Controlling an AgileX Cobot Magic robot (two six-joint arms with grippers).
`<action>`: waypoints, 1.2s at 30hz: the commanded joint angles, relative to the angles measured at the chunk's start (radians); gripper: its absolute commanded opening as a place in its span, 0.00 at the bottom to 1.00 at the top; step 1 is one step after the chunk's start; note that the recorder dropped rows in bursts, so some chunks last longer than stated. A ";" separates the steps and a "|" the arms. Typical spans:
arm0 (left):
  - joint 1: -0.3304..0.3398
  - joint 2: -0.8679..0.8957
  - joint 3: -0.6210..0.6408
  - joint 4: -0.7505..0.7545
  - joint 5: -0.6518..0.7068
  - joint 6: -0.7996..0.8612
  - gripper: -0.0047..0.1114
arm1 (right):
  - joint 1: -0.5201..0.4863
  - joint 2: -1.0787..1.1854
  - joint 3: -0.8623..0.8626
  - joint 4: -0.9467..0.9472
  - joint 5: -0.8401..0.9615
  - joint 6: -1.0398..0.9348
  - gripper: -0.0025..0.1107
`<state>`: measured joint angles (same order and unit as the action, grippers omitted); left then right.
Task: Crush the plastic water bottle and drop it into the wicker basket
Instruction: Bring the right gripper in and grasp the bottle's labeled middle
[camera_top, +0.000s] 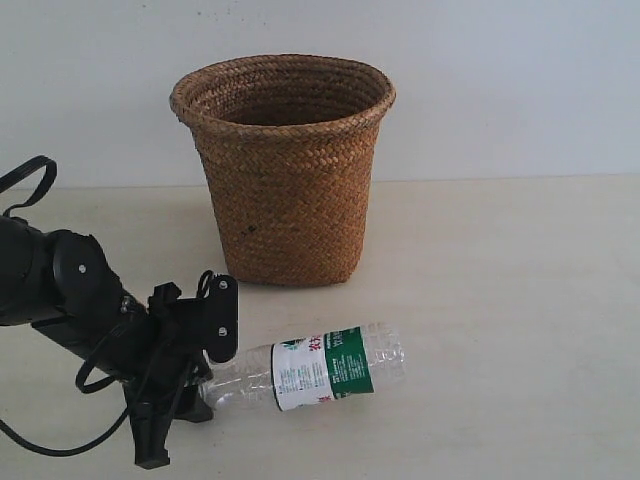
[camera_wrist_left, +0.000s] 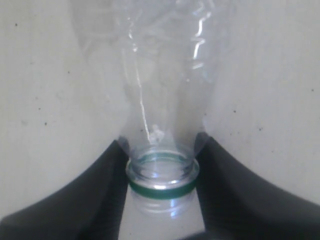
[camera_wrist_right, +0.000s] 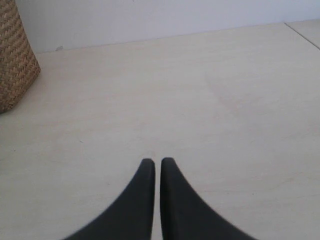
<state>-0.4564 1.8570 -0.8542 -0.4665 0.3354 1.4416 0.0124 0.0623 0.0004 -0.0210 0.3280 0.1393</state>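
The plastic water bottle (camera_top: 330, 368) lies on its side on the table in front of the wicker basket (camera_top: 285, 170), its open neck pointing left. My left gripper (camera_top: 203, 385) holds it at the neck. In the left wrist view both black fingers (camera_wrist_left: 112, 175) press against the clear neck just above the green ring, and the bottle (camera_wrist_left: 160, 75) stretches away from the camera. My right gripper (camera_wrist_right: 157, 161) is shut with nothing in it, hovering over bare table; it does not show in the exterior view. The basket (camera_wrist_right: 15, 60) stands upright.
The pale table (camera_top: 500, 300) runs back to a white wall behind the basket. A black cable loops off the left arm (camera_top: 60, 290) near the table's front left edge.
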 joint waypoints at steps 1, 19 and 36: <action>-0.006 0.000 0.002 -0.008 0.028 -0.010 0.08 | -0.003 -0.005 0.000 -0.006 -0.005 -0.003 0.03; -0.006 0.000 0.002 -0.008 0.038 -0.010 0.08 | -0.003 -0.005 0.000 -0.085 -0.230 -0.095 0.03; -0.006 0.000 0.002 -0.008 0.040 -0.010 0.08 | 0.136 0.079 -0.153 0.252 -0.354 0.407 0.03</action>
<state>-0.4564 1.8570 -0.8565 -0.4696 0.3514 1.4416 0.0865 0.0865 -0.0829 0.2456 -0.0201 0.5459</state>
